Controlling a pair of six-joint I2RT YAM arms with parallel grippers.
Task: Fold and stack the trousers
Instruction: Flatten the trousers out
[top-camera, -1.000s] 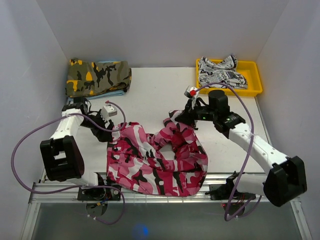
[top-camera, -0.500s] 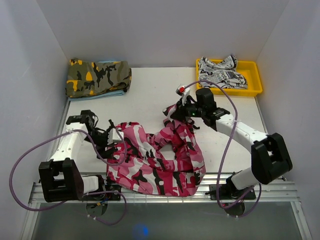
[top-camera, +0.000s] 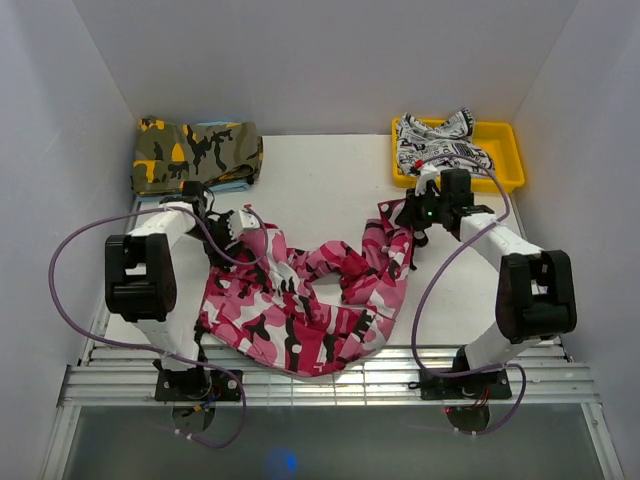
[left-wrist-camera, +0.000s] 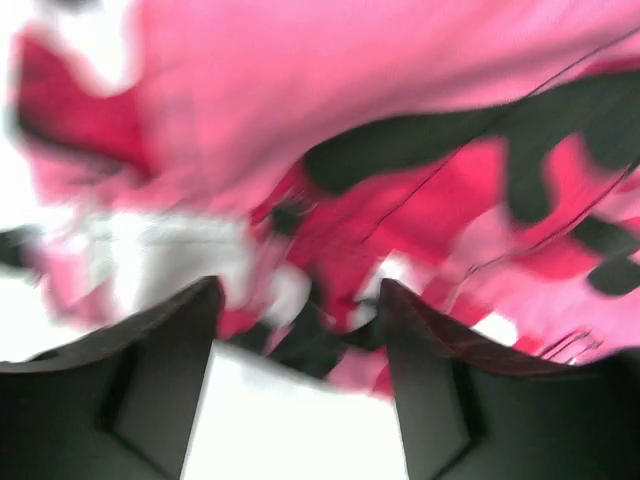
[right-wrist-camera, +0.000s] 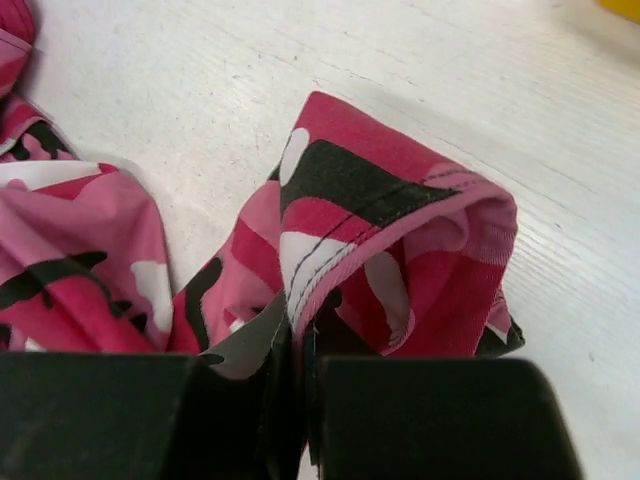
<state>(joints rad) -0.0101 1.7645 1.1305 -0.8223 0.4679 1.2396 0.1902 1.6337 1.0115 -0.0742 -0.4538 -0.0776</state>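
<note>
White surface (top-camera: 320, 180) carries the trousers (top-camera: 300, 310) across mid-frame, crumpled but stretched wider than a second ago. My right pincer (right-wrist-camera: 300, 345), clenched on a fold of the cloth, has dragged that end toward the upper right of the overhead frame, near the yellow tray (top-camera: 508, 182). The left pincer (left-wrist-camera: 300, 300) has swung to the garment's upper-left corner, its fingers (left-wrist-camera: 150, 360) parted and released with blurred cloth at their tips, so I judge we are spreading the trousers flat before any fold.
</note>
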